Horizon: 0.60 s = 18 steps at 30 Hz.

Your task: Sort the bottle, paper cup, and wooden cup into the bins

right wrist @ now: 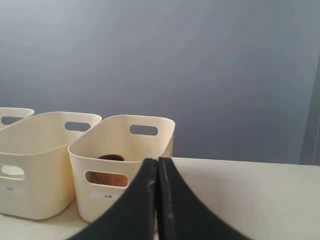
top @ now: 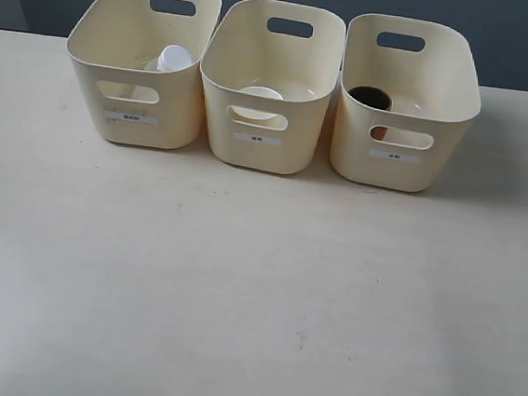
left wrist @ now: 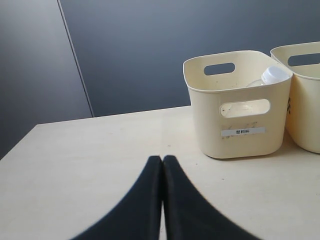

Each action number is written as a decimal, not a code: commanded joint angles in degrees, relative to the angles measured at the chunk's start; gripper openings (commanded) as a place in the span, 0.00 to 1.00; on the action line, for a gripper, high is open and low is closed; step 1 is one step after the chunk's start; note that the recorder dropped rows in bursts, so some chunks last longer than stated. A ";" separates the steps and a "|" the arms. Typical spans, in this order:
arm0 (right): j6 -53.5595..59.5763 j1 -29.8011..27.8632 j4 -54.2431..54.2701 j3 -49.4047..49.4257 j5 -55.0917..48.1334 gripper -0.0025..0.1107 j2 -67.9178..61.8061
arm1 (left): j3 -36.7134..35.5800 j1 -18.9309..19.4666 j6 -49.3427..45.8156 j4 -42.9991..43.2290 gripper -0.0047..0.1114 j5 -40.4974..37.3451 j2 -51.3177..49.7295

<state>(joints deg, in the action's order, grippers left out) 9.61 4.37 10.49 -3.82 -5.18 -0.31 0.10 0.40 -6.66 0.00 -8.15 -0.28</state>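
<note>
Three cream bins stand in a row at the back of the table. The bottle (top: 173, 58) leans inside the left bin (top: 134, 111), its white cap (left wrist: 275, 75) showing above the rim. The paper cup (top: 259, 93) sits in the middle bin (top: 260, 141). The wooden cup (top: 370, 97) sits in the right bin (top: 398, 164), its brown side (right wrist: 106, 177) visible through the handle cutout. Neither gripper appears in the exterior view. My left gripper (left wrist: 162, 158) is shut and empty, short of the left bin (left wrist: 240, 130). My right gripper (right wrist: 157, 160) is shut and empty, near the right bin (right wrist: 120, 150).
The pale table (top: 254, 300) stretches in front of the bins. A dark blue-grey wall (left wrist: 150, 50) stands behind the table's far edge. The middle bin's corner (left wrist: 305, 100) sits close beside the left bin.
</note>
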 commanded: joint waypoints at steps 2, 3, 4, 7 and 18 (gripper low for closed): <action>0.46 -0.29 -0.76 3.82 5.57 0.01 0.31 | -0.10 0.03 0.08 0.00 0.04 0.40 0.28; 0.46 -0.29 -0.76 3.82 3.60 0.01 0.31 | -0.10 0.03 0.08 0.00 0.04 0.40 0.28; 0.46 -0.29 -1.05 3.82 2.90 0.01 0.31 | -0.10 0.03 0.08 0.00 0.04 0.40 0.28; 0.83 -0.29 -1.19 3.82 2.81 0.01 0.31 | -0.10 0.03 0.08 0.00 0.04 0.40 0.28; 0.70 -0.29 -0.94 3.82 1.00 0.01 0.31 | -0.10 0.03 0.08 0.00 0.04 0.40 0.28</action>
<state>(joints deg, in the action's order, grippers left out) 10.06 4.37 9.63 -0.14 -4.11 -0.31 0.10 0.40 -6.66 0.00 -8.15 -0.28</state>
